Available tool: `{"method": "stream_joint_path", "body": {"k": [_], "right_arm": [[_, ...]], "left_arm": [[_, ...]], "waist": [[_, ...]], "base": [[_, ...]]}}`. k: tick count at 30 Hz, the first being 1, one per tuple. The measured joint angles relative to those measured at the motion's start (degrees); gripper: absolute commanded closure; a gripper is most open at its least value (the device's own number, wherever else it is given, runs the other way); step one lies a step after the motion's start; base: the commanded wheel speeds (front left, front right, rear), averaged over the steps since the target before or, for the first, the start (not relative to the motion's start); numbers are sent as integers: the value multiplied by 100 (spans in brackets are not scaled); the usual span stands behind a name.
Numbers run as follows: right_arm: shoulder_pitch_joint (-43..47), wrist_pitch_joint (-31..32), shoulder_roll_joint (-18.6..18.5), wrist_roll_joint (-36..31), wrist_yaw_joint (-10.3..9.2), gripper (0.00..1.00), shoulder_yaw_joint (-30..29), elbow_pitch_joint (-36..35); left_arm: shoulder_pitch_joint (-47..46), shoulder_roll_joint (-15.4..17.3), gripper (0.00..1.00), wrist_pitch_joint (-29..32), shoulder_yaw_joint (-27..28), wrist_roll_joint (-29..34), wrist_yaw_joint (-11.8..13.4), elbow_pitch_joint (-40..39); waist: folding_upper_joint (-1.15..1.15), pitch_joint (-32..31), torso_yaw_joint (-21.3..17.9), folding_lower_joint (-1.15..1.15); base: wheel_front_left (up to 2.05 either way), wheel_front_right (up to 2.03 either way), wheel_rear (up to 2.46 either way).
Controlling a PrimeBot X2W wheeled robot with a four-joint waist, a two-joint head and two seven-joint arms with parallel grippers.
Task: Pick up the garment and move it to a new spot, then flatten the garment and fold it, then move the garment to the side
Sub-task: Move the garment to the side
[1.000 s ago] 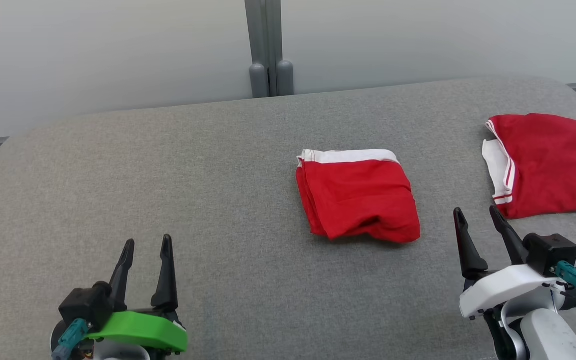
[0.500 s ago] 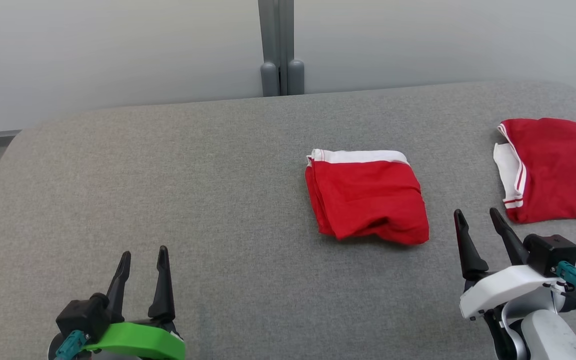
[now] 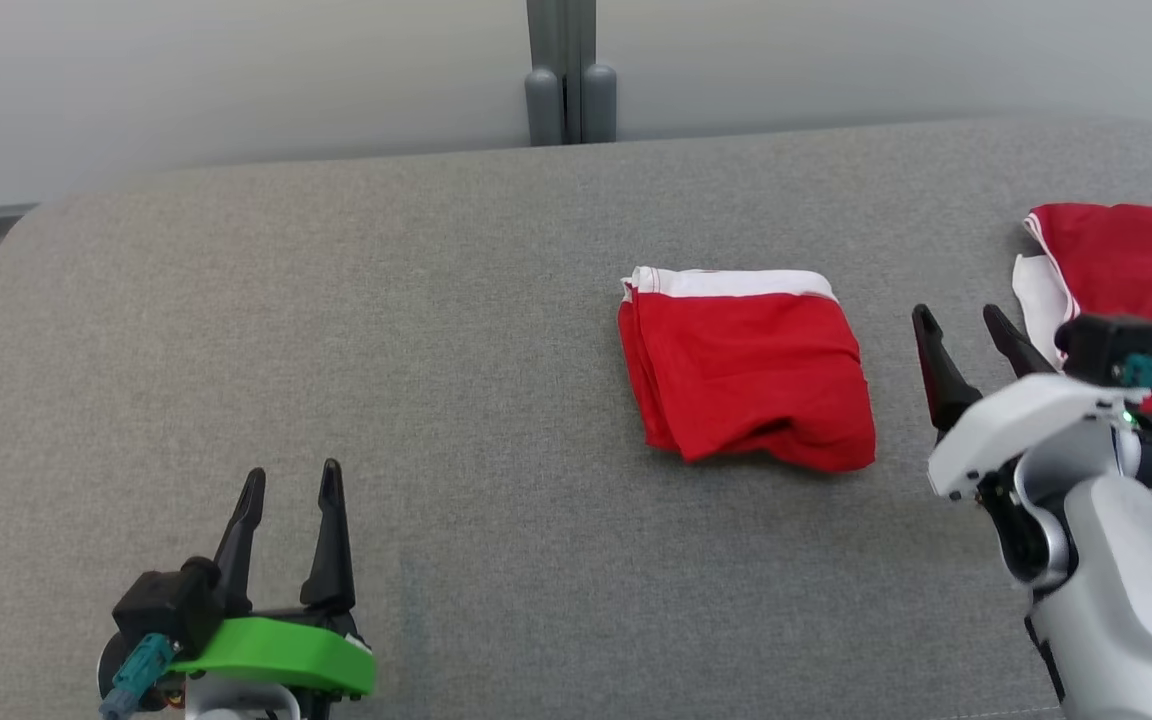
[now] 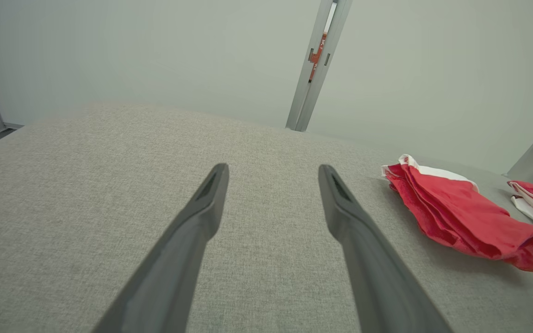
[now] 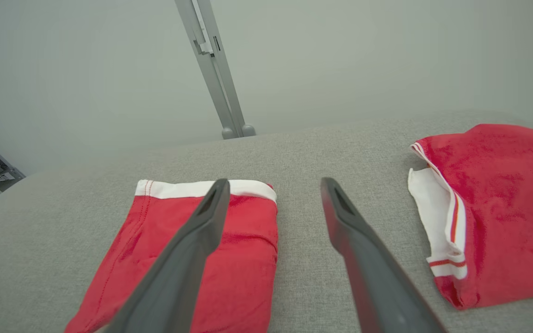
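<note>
Here I am at the grey padded table [image 3: 336, 330], and both my arms are out over it. My left gripper [image 3: 294, 470] sits at the near left, fingers pointing away from me and spread wide with nothing between them. In its own wrist view I see bare grey fabric in the gap.

The folded red garment [image 3: 748, 368] lies right of centre on the table. It is a squarish bundle with its white band along the far edge and its red layers stacked at the left side. The near right corner bulges up a little and is not quite flat.

My right gripper [image 3: 958, 312] is just to the right of that bundle, jaws apart and empty, touching no cloth. From its wrist camera, one finger crosses in front of the folded bundle and the other stands over bare table.

Farther right, near the table's edge, lies a second red garment [image 3: 1131, 262], with a white panel and striped trim on its left side. My right gripper is between the two. A grey post [image 3: 570, 70] stands behind the far edge, against a pale wall.
</note>
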Motion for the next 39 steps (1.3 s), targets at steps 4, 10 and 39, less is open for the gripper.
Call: {"method": "stream_joint_path", "body": {"k": [4,10,39], "right_arm": [[-736,1316,-31,-157,0,0,-76,588],[-1448,2370,108,-380,1,0,-338,1424],[-2462,3298,-990,-624,5,100,1527,1230]], "left_arm": [[-172,0,0,-1,-63,-1,-7,-43],[-439,0,0,0,-205,-89,-25,-41],[-697,1,0,0,-224,-205,19,-281]], "waist": [[0,245,57,0],[0,649,228,0],[0,1216,388,0]], "base": [[0,0,0],[0,0,0],[0,0,0]]}}
